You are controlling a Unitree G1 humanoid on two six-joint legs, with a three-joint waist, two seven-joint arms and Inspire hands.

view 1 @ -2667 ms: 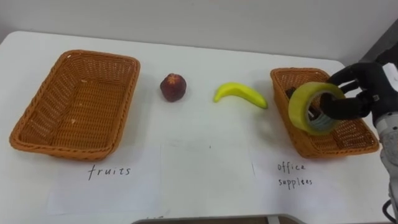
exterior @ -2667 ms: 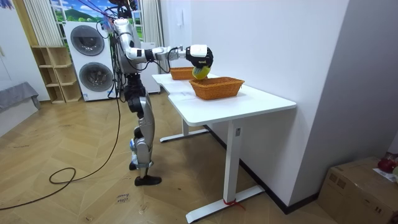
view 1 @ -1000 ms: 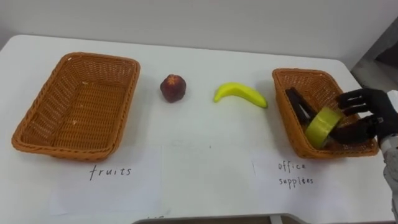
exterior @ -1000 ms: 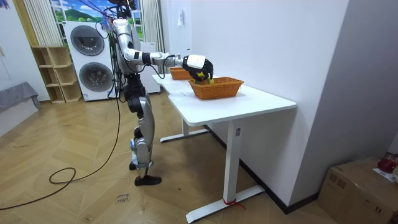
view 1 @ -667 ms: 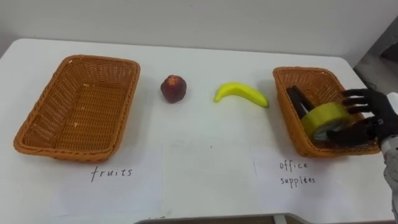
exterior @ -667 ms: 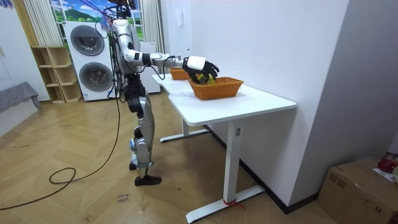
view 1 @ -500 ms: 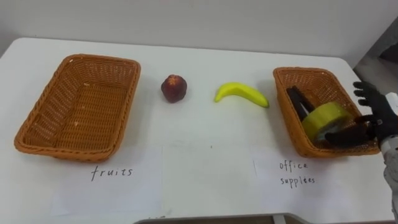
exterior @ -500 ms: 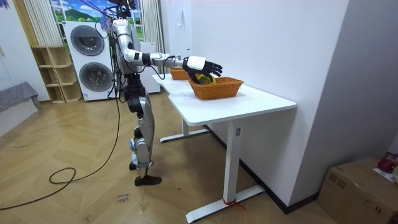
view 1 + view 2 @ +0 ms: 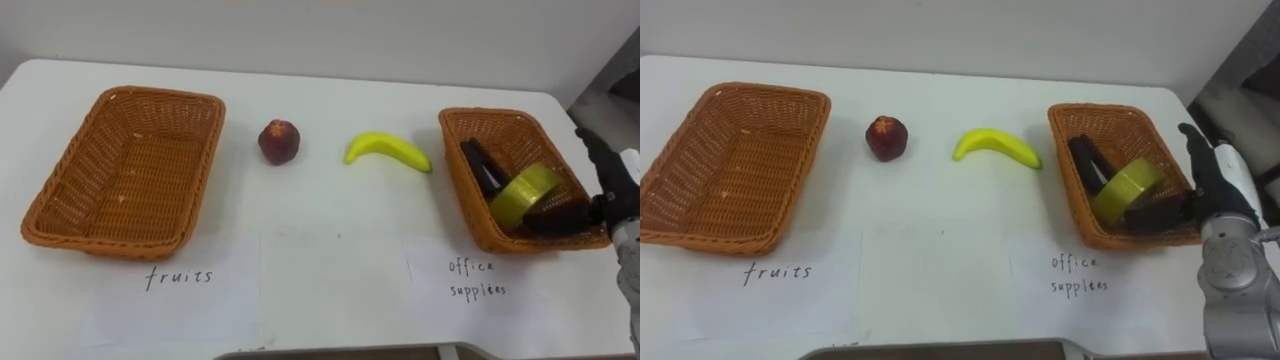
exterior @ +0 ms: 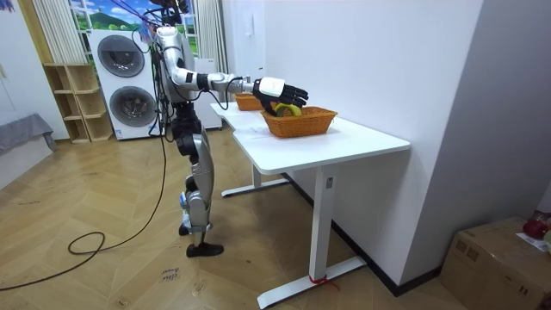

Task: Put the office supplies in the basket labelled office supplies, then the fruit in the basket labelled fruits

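While the robot stands at the long side of the white desk (image 10: 344, 142), with washing machines behind it at the room view's upper left, its right arm stretches out level over the office-supplies basket (image 9: 490, 113). The right hand (image 9: 608, 185) shows at the right edge of the frame, fingers spread wide and straight, holding nothing. A dark part of the hand reaches into the basket's lower right corner. The yellow tape roll (image 9: 524, 192) lies tilted inside that basket, next to a long dark object (image 9: 482, 168) that I can't make out. The hand is just beside the roll, and I cannot tell whether they touch. Near the centre of the frame the banana (image 9: 388, 150) and a dark red fruit (image 9: 279, 141) lie on the bare desk, apart from each other, between the two baskets. The fruit basket (image 9: 160, 94) sits at the left of the frame.
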